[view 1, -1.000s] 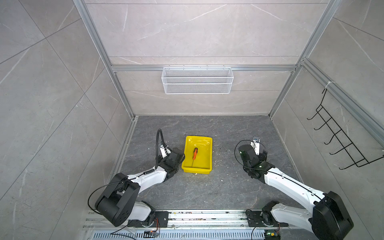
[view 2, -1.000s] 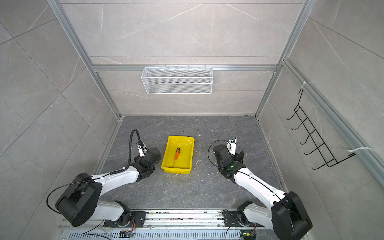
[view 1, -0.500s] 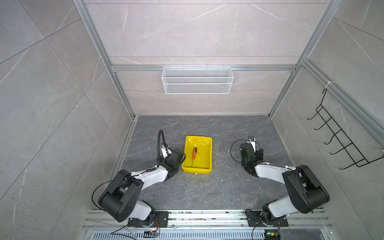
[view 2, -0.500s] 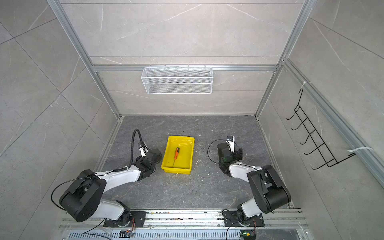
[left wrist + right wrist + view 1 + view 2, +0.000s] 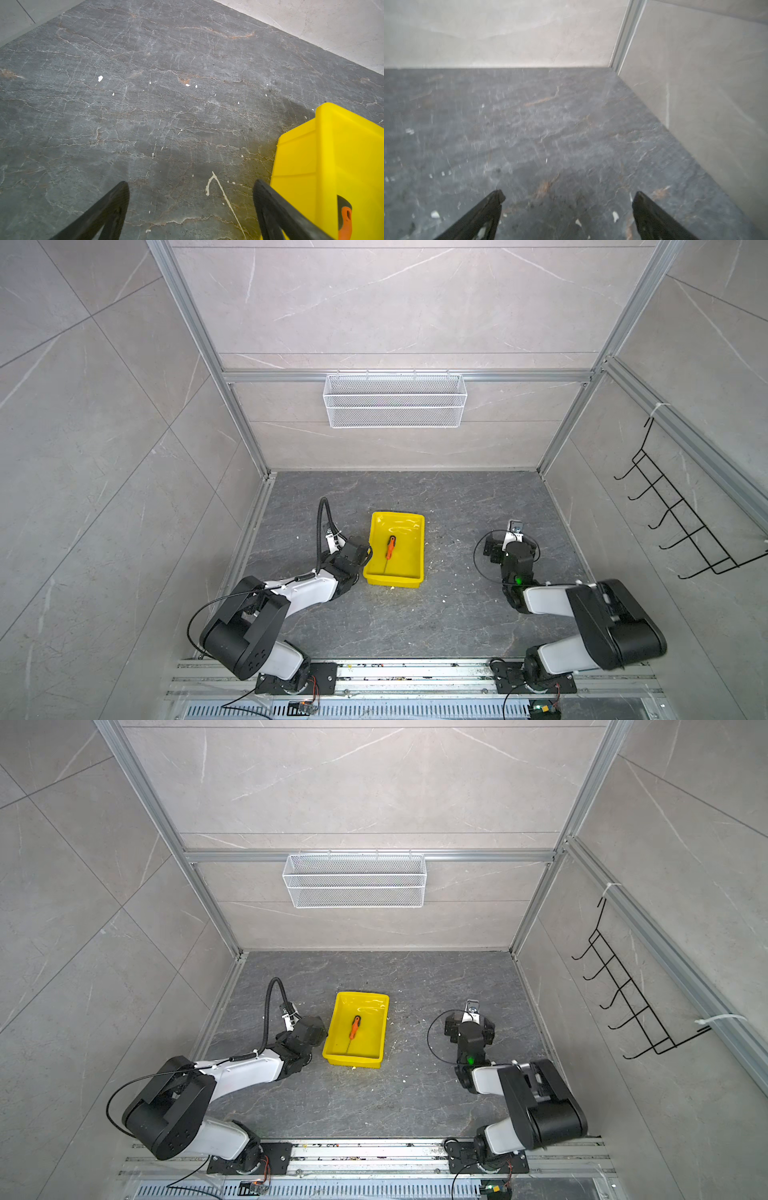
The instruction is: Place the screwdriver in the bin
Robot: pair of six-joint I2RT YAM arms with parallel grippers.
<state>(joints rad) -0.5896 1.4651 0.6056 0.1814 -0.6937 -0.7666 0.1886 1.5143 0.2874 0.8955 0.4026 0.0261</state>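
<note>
The screwdriver (image 5: 390,547) (image 5: 354,1029), orange-handled with a thin shaft, lies inside the yellow bin (image 5: 405,526) (image 5: 370,1011) on the grey floor, touched by no gripper. My left gripper (image 5: 191,185) (image 5: 359,552) stands open and empty just left of the bin. In the left wrist view one finger sits beside the bin's wall (image 5: 301,166), and the screwdriver's handle end (image 5: 345,218) shows inside. My right gripper (image 5: 569,194) (image 5: 510,542) is open over bare floor, well right of the bin, facing the back right corner.
A white wire mesh basket (image 5: 395,400) hangs on the back wall. A black hook rack (image 5: 681,522) is mounted on the right wall. White flecks dot the floor around the bin. An aluminium rail (image 5: 415,672) carrying both arm bases runs along the front.
The right arm has folded back, its elbow swinging inward from the front right, and its jaws have opened wider. The left arm and the screwdriver in the bin have barely moved.
</note>
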